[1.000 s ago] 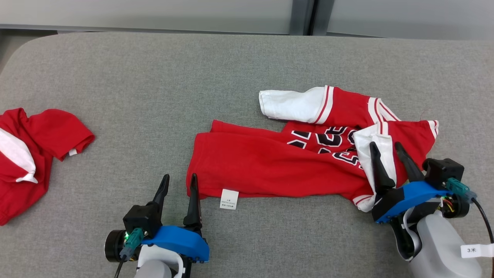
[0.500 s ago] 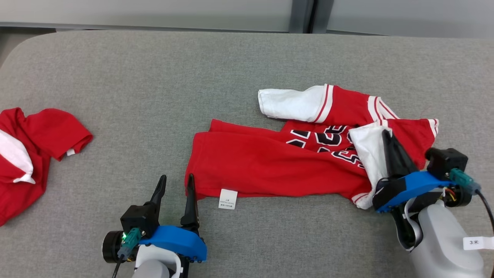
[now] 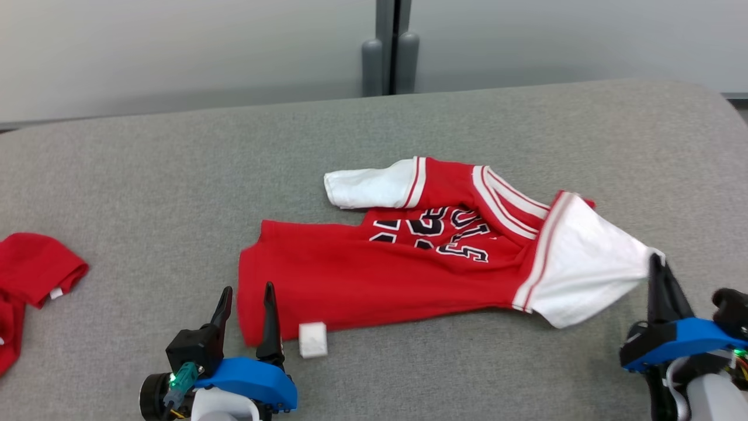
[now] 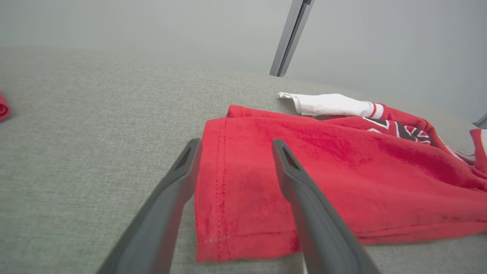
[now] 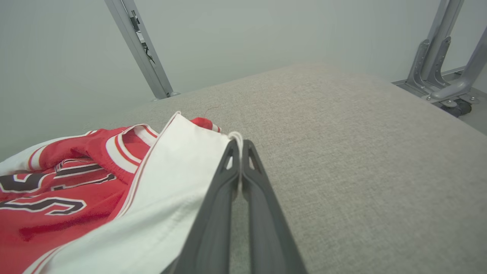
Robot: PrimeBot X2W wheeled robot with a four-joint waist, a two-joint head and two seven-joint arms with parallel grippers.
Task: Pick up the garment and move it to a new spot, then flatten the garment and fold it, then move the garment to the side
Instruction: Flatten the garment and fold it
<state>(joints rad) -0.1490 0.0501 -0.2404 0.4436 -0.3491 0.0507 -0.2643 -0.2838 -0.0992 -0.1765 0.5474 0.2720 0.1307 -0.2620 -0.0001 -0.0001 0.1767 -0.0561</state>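
A red jersey (image 3: 380, 275) with black-and-white lettering and white sleeves lies crumpled across the grey table (image 3: 175, 175). My right gripper (image 3: 654, 262) is shut on the cuff of the near white sleeve (image 3: 584, 263), which is stretched out to the right; the right wrist view shows the closed gripper (image 5: 239, 144) pinching that sleeve's (image 5: 171, 171) edge. My left gripper (image 3: 248, 287) is open at the jersey's lower left corner. In the left wrist view this gripper (image 4: 236, 142) straddles the red hem (image 4: 228, 198), one finger on the cloth and one beside it.
A second red garment (image 3: 35, 275) lies at the table's left edge. A white care tag (image 3: 312, 340) sticks out under the jersey's hem near my left gripper. A grey post (image 3: 385, 58) stands behind the table, and a metal frame (image 5: 437, 64) stands off its right end.
My right gripper went from open around the white sleeve to shut on it and drew it out to the right, unfolding it. The head camera has shifted. The left gripper stays open at the hem.
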